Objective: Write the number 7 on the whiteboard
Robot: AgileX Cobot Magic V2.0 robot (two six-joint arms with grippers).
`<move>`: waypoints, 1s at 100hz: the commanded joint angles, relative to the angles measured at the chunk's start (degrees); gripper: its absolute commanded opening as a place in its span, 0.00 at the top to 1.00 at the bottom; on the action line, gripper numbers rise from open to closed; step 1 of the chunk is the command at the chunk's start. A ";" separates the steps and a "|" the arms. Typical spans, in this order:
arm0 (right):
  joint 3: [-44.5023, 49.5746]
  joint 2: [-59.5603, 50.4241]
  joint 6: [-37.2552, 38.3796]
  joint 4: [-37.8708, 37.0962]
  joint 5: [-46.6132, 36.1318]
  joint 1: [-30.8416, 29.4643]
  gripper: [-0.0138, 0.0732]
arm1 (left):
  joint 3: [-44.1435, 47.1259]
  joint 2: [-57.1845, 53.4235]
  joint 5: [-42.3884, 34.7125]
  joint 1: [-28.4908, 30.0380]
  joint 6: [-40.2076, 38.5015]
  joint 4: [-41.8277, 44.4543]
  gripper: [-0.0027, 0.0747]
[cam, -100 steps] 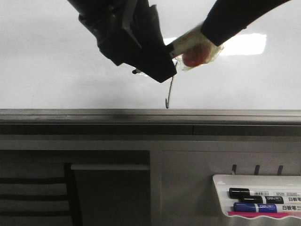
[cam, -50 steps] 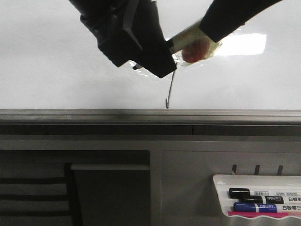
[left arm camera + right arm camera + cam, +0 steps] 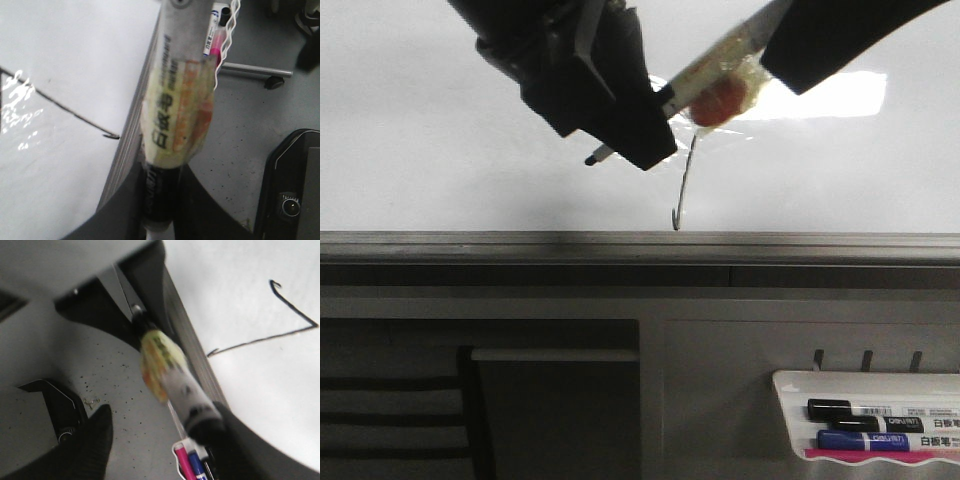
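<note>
Now the number 7 (image 3: 682, 190) sits just below the left gripper (image 3: 620, 150) (clamped on a marker (image 3: 705, 80))

The whiteboard (image 3: 440, 150) is glossy and smooth, edged by a matt grey metal frame (image 3: 520, 245). Crinkled, shiny tape wraps the plastic marker (image 3: 175, 115).
</note>
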 commanded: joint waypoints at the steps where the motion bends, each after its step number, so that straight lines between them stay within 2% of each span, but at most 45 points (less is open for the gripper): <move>1: -1.85 -2.79 1.83 0.93 -1.90 -4.05 0.40 | -1.99 -2.19 -0.90 1.67 -5.28 -0.58 0.99; 23: -1.85 -3.89 2.83 0.93 0.23 -12.09 0.40 | -1.99 -4.69 8.19 9.34 -22.37 6.92 0.99; 37: -1.85 -3.77 2.83 0.93 0.35 -13.64 0.40 | 0.25 -6.24 10.31 16.06 -27.44 9.05 0.99; 53: -1.85 -3.77 2.83 0.93 0.24 -13.64 0.40 | 4.94 -8.48 6.99 23.57 -30.04 9.05 0.99; 69: -1.85 -3.77 2.83 0.93 0.12 -13.64 0.40 | 10.56 -11.34 -1.99 29.61 -33.58 8.94 0.99; 83: -1.85 -3.77 2.83 0.93 -0.12 -13.64 0.40 | 14.13 -11.57 -8.47 33.09 -35.56 8.04 0.99; 100: -1.85 -3.77 2.83 0.93 -0.12 -13.64 0.40 | 16.00 -10.66 -15.61 34.52 -35.56 4.99 0.99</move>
